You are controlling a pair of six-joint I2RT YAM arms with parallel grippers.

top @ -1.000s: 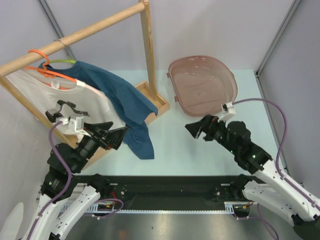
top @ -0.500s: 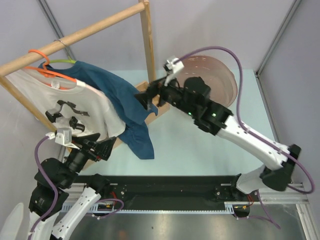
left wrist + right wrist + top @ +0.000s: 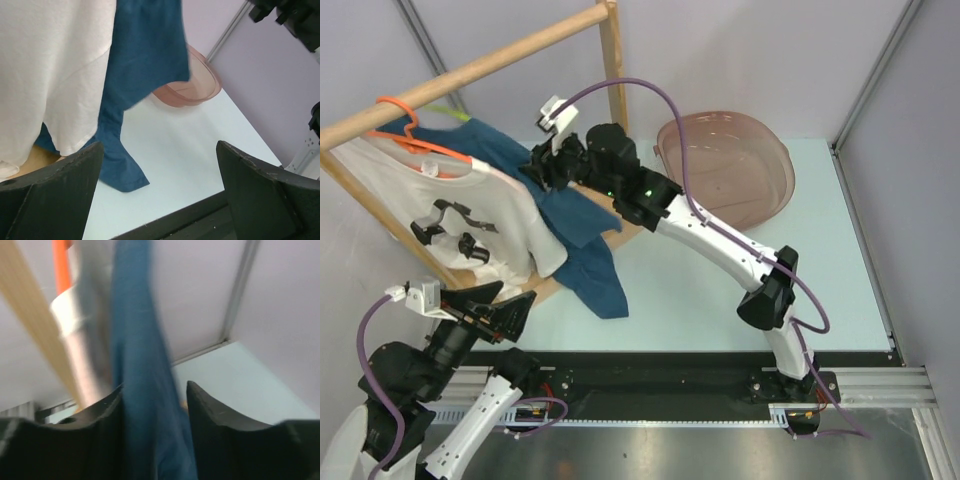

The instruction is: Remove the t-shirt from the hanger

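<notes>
If you read the top view as a clock face, your stock stands thus.

Blue shirt (image 3: pixel 582 215): at ten o'clock, hanging under the rail (image 3: pixel 490 68) with its collar at the green hanger (image 3: pixel 445 108). Its lower end trails onto the table (image 3: pixel 720 280).

White shirt (image 3: pixel 480 205): just beside it toward nine o'clock, on the orange hanger (image 3: pixel 415 140), and lying partly over the blue one.

Basin (image 3: pixel 740 165): at one o'clock, pink and see-through, well apart from both shirts.

Right gripper (image 3: pixel 542 165): at eleven o'clock, up against the blue shirt's upper part. In its wrist view the cloth fills the gap between the fingers (image 3: pixel 215 440), but blur keeps you from telling whether they pinch it.

Left gripper (image 3: pixel 515 303): at eight o'clock, low beside the white shirt's hem. Its jaws are spread wide with nothing between them, clear of both shirts.
</notes>
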